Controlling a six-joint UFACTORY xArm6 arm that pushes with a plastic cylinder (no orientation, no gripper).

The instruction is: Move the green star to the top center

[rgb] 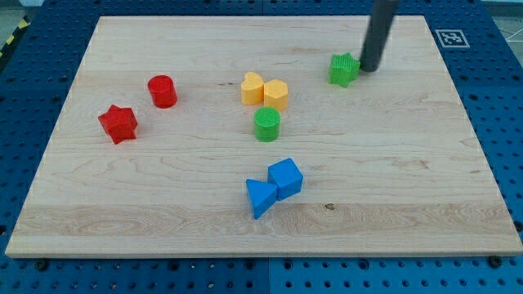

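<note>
My tip (368,69) sits just to the right of the green star (344,69) near the top right of the surface (163,196), with no pincer to spread or press, so a crooked push could spin the star away sideways.

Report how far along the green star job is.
Done: my tip has reached the green star and sits at its right side, touching or nearly so. In hand: set to push it toward the view's left. Left: the star lies right of centre, somewhat farther back than the yellow blocks, short of the top edge of the board.
</note>
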